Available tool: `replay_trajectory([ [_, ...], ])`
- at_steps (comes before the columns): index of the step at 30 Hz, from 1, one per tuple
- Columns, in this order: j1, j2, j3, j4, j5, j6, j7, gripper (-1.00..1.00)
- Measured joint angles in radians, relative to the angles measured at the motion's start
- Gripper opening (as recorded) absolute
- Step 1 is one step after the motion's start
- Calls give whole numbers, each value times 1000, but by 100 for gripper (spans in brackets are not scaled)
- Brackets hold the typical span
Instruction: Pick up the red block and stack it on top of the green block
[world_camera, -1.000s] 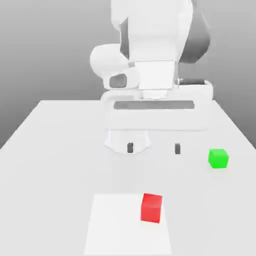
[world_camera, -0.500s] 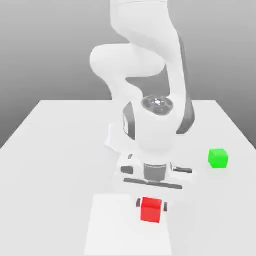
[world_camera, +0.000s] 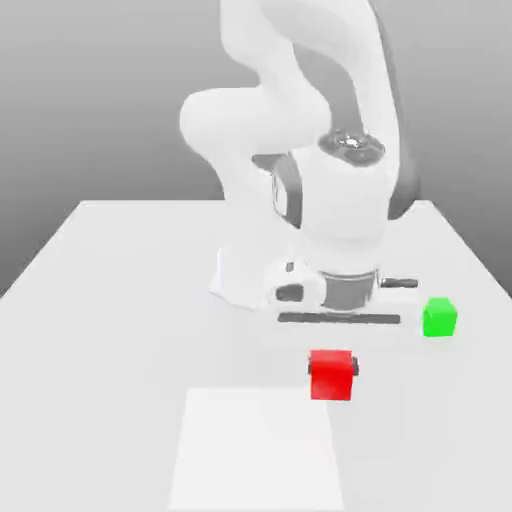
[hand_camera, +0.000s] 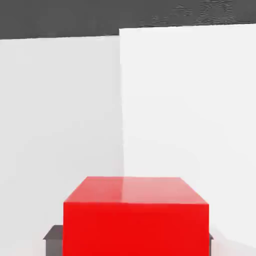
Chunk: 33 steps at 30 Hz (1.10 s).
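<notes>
My fingers (world_camera: 332, 369) are clamped on the red block (world_camera: 331, 375), lifted off the worktop (world_camera: 120, 300). The exterior view shows the green block (world_camera: 439, 316) beyond it toward that view's right, bare worktop between; my hand view shows the red block (hand_camera: 135, 215) close, a pale square patch (hand_camera: 190, 100) past it.

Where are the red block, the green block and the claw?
red block (world_camera: 331, 378): exterior view, front face.
green block (world_camera: 439, 318): exterior view, front face.
claw (world_camera: 332, 368): exterior view, between its fingertips, on the red block.
</notes>
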<state>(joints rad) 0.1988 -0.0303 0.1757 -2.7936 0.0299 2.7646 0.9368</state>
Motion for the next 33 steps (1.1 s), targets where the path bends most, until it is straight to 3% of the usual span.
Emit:
replay_trajectory([
  [22,629,-204,194,-102,159,-96,-998,-100],
  [26,625,-101,219,-103,100,6,-995,-100],
  [29,604,11,207,-100,-18,109,-916,-100],
  [30,601,48,191,-99,-73,143,-878,100],
  [33,591,48,191,-99,-73,143,-878,100],
])
